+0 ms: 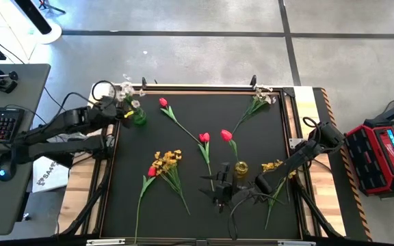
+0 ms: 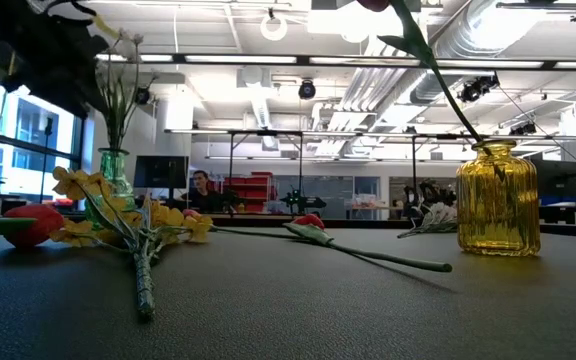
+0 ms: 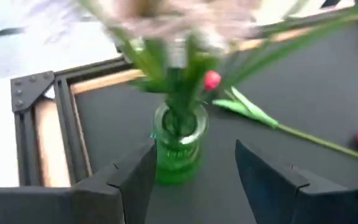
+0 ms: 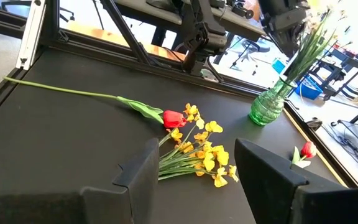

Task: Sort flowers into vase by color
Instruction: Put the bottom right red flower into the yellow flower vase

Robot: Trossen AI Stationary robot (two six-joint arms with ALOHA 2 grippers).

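High view: black surface [image 1: 190,157] carries a green vase [image 1: 139,117] near the far left corner, holding a white sprig [image 1: 130,96]; left claw [image 1: 118,108] hovers at that vase. A yellow vase [image 1: 241,167] stands near the front centre with a red tulip [image 1: 226,135] in it. Loose items: tulip [image 1: 163,102] beside the green vase, tulip [image 1: 204,138] at centre, yellow bunch [image 1: 166,160] and tulip [image 1: 152,171] front left, white sprig [image 1: 257,104] far right, yellow bunch [image 1: 273,165] by the right claw [image 1: 262,183]. Low view: green vase [image 2: 114,172] left, yellow vase [image 2: 498,198] right, yellow bunch [image 2: 118,220] lying in the foreground. Left wrist view: left claw [image 3: 194,171] spread, fingers [image 3: 135,177] either side of the green vase [image 3: 179,144], not touching its stems. Right wrist view: right claw [image 4: 194,165] spread, holding nothing, above the yellow bunch [image 4: 197,152] and a tulip [image 4: 173,118]; green vase [image 4: 269,107] beyond.
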